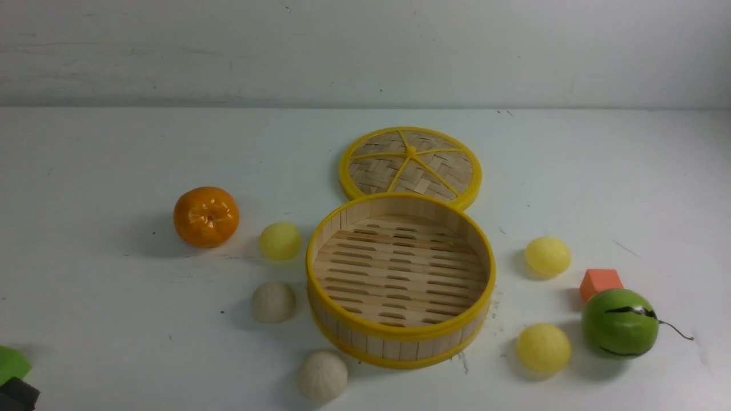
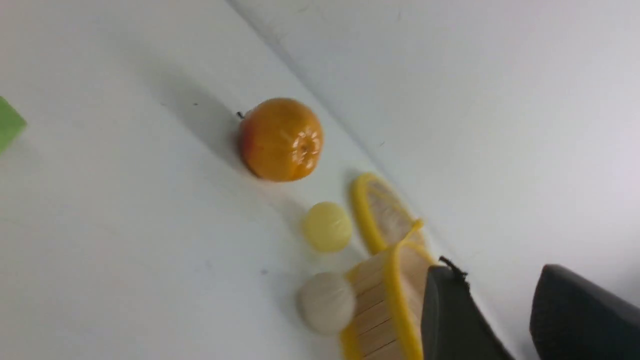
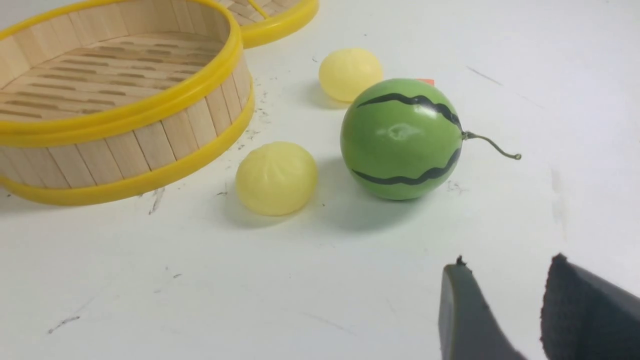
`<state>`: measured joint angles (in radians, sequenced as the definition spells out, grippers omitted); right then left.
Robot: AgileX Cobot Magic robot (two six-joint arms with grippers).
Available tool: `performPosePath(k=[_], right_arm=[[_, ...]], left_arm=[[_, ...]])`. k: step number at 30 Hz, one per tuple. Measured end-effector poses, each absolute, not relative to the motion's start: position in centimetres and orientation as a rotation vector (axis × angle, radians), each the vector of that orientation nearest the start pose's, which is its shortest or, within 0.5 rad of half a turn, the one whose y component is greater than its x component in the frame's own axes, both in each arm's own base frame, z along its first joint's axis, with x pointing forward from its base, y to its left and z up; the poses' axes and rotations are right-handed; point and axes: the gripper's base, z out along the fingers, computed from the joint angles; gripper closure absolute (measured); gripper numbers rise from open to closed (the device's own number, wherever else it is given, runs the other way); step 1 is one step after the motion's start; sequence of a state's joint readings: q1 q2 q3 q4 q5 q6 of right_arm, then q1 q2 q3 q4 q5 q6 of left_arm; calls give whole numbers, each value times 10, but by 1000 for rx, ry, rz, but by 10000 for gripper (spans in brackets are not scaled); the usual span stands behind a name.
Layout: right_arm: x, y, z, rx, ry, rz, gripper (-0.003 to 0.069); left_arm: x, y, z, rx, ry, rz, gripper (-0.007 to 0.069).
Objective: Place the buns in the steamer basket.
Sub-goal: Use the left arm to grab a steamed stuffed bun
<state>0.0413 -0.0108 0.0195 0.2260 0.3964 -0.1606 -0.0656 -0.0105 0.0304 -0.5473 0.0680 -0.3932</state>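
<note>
Around steamer basket (image 1: 400,333): buns (image 1: 280,240) at 3, 4, 7, 9, 10 o'clock; lid (image 1: 411,171) at 12 leaves it open. Left gripper (image 2: 497,274), right gripper (image 3: 507,265) released, empty.

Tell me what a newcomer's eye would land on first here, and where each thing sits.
The empty steamer basket sits open at the middle of the white table, its woven lid lying flat just behind it. A glossy orange stands out to its left and a green toy watermelon nearer the front on the right. Five small buns lie on the table around the basket, none inside.
</note>
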Motion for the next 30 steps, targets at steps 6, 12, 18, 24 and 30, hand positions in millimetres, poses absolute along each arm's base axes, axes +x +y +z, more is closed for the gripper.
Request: performPosePath(k=[6,12,18,24,30], right_arm=[[51,10,173,-53,1880,143,419],[51,10,173,-53,1880,143,419],[51,10,173,-53,1880,143,419],[51,10,173,-53,1880,143,419],[51,10,173,-53,1880,143,419]], left_arm=[[56,2,208,-914,1235,-1043,386],[56,2,209,-913,1231,-1032,400],[42,-20,257,-570,1486,-995,544],[56,-40,302,-288,2026,-843,621],[117,-39,311,-120,2486,-585,624]])
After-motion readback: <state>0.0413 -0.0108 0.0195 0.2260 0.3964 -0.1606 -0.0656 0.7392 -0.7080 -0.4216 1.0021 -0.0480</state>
